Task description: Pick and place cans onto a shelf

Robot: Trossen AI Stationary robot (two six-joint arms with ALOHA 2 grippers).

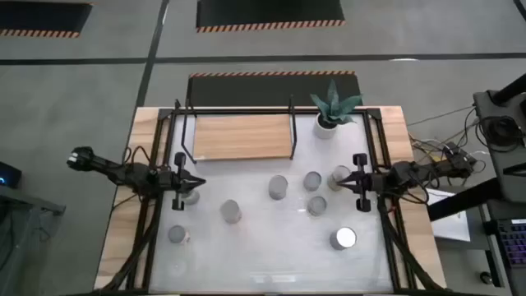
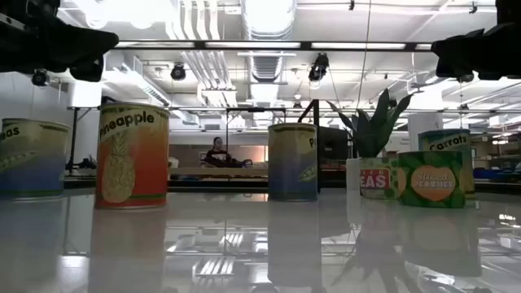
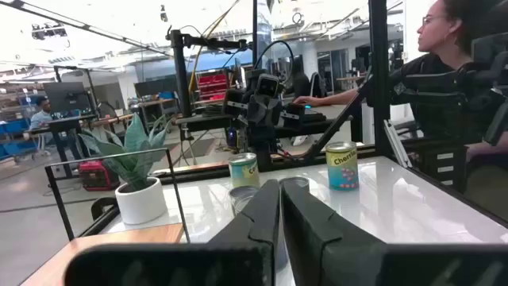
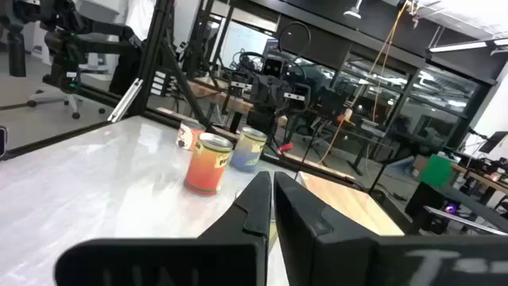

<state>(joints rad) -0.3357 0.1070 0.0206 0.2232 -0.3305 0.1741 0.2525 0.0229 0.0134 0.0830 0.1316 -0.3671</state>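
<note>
Several silver-topped cans stand upright on the white tabletop (image 1: 263,263), among them ones at the centre (image 1: 278,187), the left (image 1: 230,211) and the near right (image 1: 345,238). The low view shows their labels, such as pineapple (image 2: 132,155) and carrots (image 2: 446,155). The wooden shelf (image 1: 242,136) in its black frame lies at the far side with no cans on it. My left gripper (image 1: 193,182) is shut and empty, raised over a can (image 1: 191,196) at the left. My right gripper (image 1: 345,182) is shut and empty, raised beside a can (image 1: 339,174) at the right.
A white pot with a spiky green plant (image 1: 329,111) stands at the shelf's right end. Black frame rails (image 1: 160,205) run along both table sides. A person (image 3: 452,71) sits beyond the table's right side.
</note>
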